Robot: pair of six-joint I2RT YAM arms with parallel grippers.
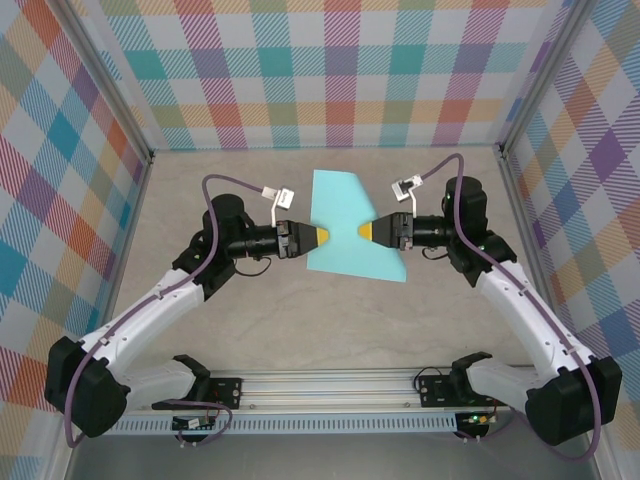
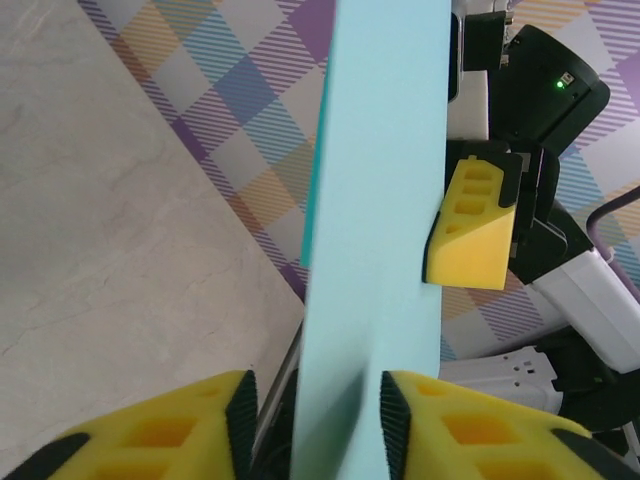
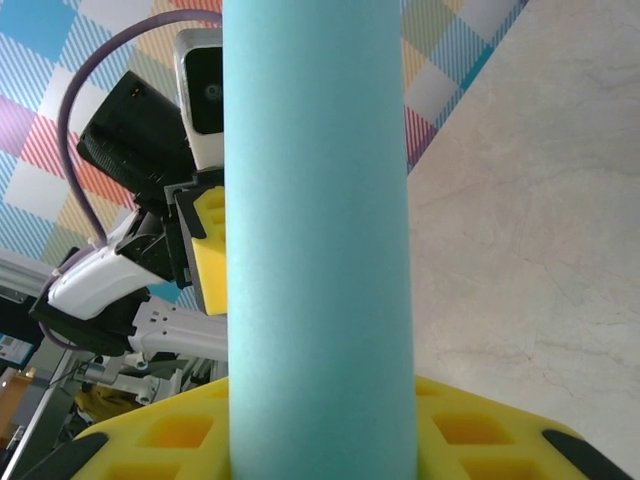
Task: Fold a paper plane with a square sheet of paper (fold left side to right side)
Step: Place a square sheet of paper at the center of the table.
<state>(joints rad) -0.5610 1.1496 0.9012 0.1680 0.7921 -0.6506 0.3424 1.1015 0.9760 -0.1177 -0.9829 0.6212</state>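
Yellow fingers (image 2: 150,440) of your left hand (image 2: 315,410) sit right under the left wrist lens, one on each side of the sheet of paper (image 2: 380,150), and that turquoise sheet runs straight up the middle of the view. One black pad lies against the paper and a dark slit shows beside the other, so you cannot tell whether this hand is clamped or only straddles the edge. Look past it: your right hand (image 2: 445,235) shows a yellow finger at the paper's far edge. From the right wrist, the paper rises out of the yellow fingers with no gap on either side, but that hand is open around the sheet. From above, the paper is held up between the two hands over the middle of the table (image 1: 330,320). The left hand meets its left edge and the right hand its right edge, fingertips pointing at each other; whether its lower edge touches the table you cannot tell. Its outline there is a slanted four-sided shape, narrower at the back. A darker strip along one edge in the left wrist view shows a second layer. Purple cables (image 1: 240,180) loop over the wrists. Plaid walls (image 1: 330,70) stand behind, and a metal rail (image 1: 330,385) carries the arm bases at the near edge.
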